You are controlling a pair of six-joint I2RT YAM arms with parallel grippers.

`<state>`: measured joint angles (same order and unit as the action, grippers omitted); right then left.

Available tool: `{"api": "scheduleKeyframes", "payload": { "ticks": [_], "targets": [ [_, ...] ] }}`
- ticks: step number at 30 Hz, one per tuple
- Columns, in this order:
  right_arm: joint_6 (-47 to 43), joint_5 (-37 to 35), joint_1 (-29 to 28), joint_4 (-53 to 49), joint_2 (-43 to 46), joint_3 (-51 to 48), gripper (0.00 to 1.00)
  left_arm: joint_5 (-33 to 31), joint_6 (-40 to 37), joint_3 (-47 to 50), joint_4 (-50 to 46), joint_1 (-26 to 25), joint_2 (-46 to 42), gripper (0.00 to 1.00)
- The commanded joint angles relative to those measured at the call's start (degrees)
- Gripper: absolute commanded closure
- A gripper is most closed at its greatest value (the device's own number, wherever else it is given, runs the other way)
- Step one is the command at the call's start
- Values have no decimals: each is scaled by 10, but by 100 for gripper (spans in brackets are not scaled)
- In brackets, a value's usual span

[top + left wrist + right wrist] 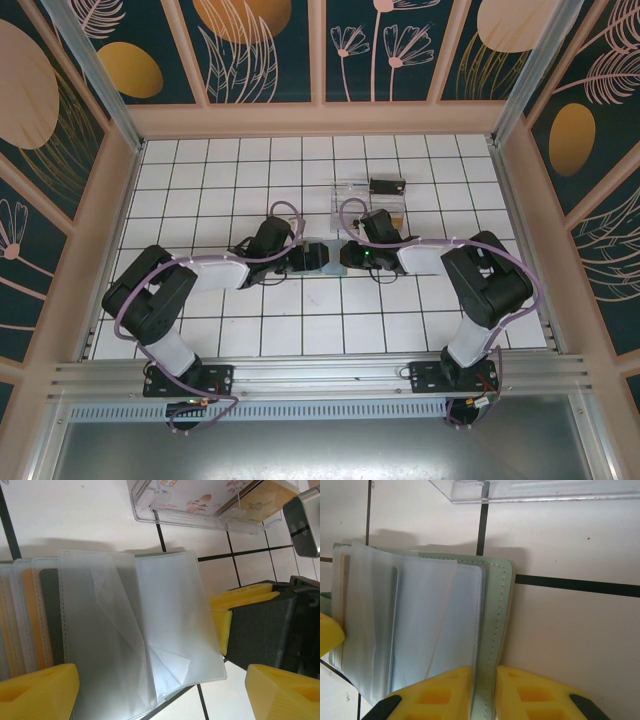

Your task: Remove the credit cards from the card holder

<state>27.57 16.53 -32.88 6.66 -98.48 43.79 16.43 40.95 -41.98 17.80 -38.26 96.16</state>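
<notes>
White tiled tabletop [200, 330] carried the card holder [495, 605], lying open near its middle, near a clear tray [368, 200]. On its green cover edge the right pincer [485, 692] was clamped shut; the left pincer [160, 692] stood spread wide around the clear sleeves [125, 630], with nothing in its grasp.

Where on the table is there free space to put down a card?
Free: the tiles left of the clear tray, and the near row in front of the card holder. Crowded: the middle, around it.
</notes>
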Motion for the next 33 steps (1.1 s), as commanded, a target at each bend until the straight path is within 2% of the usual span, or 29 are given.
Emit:
{"api": "scheduleKeyframes", "payload": {
  "ticks": [1,10,20,26,29,33],
  "targets": [
    [6,7,-16,17,-20,-5,76,-21,1,-20,-46,-20,17,13],
    [14,22,-15,42,-13,-19,75,-20,16,-60,-51,-53,59,13],
    [24,-6,4,39,32,-35,70,-93,-7,-53,-100,-52,-26,12],
    [27,-15,6,47,102,-47,66,-116,-19,-31,-103,-20,-72,15],
    [33,-13,6,44,124,-39,67,-109,-26,-16,-97,4,-77,26],
    [46,45,5,76,123,-32,74,-95,-35,-10,-81,16,-59,54]
  ]
}}
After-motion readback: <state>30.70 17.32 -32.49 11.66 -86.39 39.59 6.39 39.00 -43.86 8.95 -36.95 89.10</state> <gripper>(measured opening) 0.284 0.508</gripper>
